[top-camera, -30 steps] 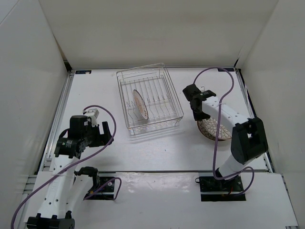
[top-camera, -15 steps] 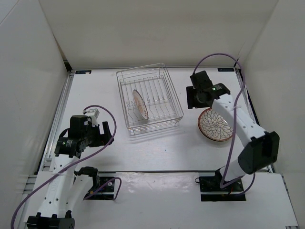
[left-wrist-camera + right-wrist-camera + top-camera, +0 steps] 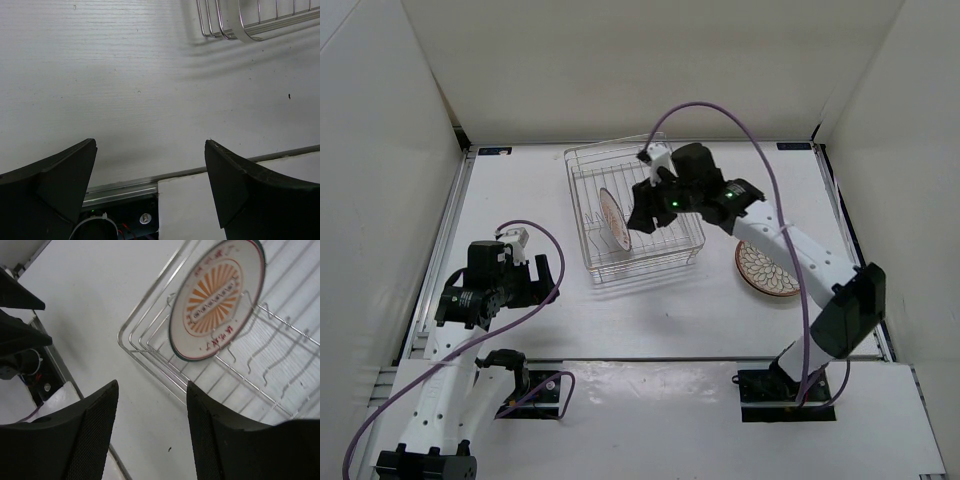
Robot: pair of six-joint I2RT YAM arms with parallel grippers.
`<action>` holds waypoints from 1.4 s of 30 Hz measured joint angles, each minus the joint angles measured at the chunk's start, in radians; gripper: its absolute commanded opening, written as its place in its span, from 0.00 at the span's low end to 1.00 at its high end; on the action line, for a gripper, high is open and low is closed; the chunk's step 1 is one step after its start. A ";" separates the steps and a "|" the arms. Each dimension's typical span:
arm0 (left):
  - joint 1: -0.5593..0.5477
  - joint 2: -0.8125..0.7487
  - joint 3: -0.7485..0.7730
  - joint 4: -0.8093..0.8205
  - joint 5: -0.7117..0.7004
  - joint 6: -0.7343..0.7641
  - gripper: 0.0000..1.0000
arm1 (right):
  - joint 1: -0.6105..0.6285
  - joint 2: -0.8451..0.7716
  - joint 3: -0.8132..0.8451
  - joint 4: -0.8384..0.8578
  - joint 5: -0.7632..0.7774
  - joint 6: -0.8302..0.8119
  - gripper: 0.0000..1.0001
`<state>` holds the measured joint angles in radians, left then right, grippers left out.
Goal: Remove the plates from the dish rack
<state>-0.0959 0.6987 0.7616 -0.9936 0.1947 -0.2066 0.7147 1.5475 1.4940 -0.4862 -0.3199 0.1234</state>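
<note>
Right tool (image 3: pixel 151 385) spread, empty, hovering over dish rack (image 3: pixel 650 258), just beside upright plate (image 3: pixel 613 220). Upright plate stands on edge between divider wires, left part of rack. Second plate (image 3: pixel 767 272) lies face up on bench (image 3: pixel 650 320), right of rack. Left tool (image 3: pixel 150 142) spread, empty, well apart from rack.
</note>
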 measured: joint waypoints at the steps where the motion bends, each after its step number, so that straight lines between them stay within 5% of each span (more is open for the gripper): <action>1: 0.000 0.000 0.000 0.000 0.000 0.000 1.00 | 0.026 0.027 0.024 0.005 0.007 -0.010 0.61; 9: 0.000 0.001 0.000 0.000 0.000 0.000 1.00 | 0.180 0.220 0.151 -0.001 0.221 -0.078 0.63; 18: 0.000 0.008 0.000 0.000 0.000 0.000 1.00 | 0.221 0.417 0.308 -0.045 0.460 -0.085 0.61; 21: 0.000 0.008 0.000 0.000 0.000 0.000 1.00 | 0.224 0.443 0.318 -0.044 0.518 -0.086 0.55; 32: 0.000 0.013 0.000 0.000 0.000 0.000 1.00 | 0.228 0.536 0.415 -0.053 0.572 -0.041 0.08; 36: 0.000 0.012 0.000 0.000 0.000 0.000 1.00 | 0.217 0.541 0.437 -0.081 0.581 -0.014 0.00; 42: 0.000 0.012 0.000 0.000 0.000 0.000 1.00 | 0.218 0.540 0.478 -0.104 0.559 -0.007 0.00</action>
<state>-0.0959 0.7105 0.7616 -0.9932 0.1947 -0.2062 0.9329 2.0876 1.9717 -0.5903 0.2390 0.1162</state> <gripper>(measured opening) 0.997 0.078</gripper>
